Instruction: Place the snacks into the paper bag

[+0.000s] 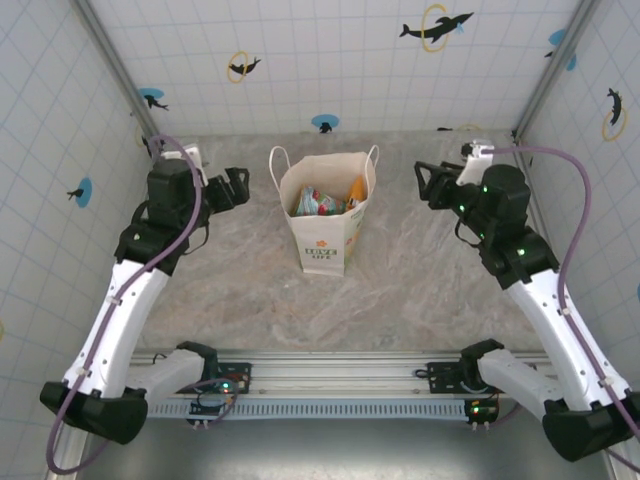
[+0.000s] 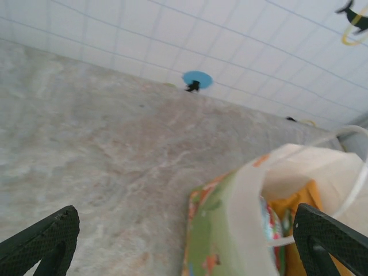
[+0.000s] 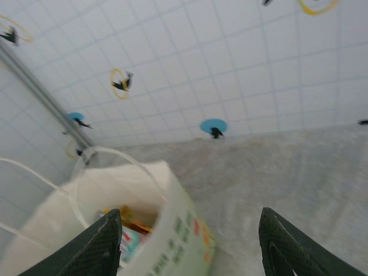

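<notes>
One paper bag (image 1: pixel 325 240), perhaps three snacks (image 1: pixel 318 203) inside.

One paper bag (image 1: pixel 325 240), several snacks (image 1: pixel 320 203)

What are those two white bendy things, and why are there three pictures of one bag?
They are two robot arms, fixed to the near edge of a table. Each ends in a two-finger pincer called a gripper. One picture looks down from above: the left gripper and the right gripper stand on either side of a paper bag. The other two come from small cameras on the wrists, so dark fingers poke in at the bottom. On the table stands the bag, upright and open, with colourful snacks inside. Both grippers are open and hold nothing.
</notes>
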`<action>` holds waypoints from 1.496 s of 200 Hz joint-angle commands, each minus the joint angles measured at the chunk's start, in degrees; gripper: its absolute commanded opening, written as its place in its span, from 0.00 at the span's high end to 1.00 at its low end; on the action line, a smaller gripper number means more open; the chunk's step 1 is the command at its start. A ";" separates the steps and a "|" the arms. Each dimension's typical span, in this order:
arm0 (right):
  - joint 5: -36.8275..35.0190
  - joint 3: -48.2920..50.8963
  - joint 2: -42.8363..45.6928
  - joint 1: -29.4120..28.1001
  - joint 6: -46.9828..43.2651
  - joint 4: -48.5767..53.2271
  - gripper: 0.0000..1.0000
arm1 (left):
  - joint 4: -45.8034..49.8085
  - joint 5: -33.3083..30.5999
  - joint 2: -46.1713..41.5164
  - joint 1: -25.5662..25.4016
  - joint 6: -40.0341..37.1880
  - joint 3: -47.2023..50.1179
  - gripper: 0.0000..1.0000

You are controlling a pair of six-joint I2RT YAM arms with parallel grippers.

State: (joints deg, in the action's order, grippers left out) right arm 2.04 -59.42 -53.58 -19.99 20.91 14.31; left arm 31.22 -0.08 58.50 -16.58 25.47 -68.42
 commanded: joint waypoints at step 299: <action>-4.32 59.34 -33.55 19.46 -16.50 -86.11 0.00 | -107.71 -12.74 28.50 16.96 -19.32 69.81 0.02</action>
State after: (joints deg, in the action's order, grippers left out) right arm -2.17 -0.36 -87.42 -0.32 5.34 -72.86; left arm -77.47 -14.26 87.42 0.47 4.97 -0.25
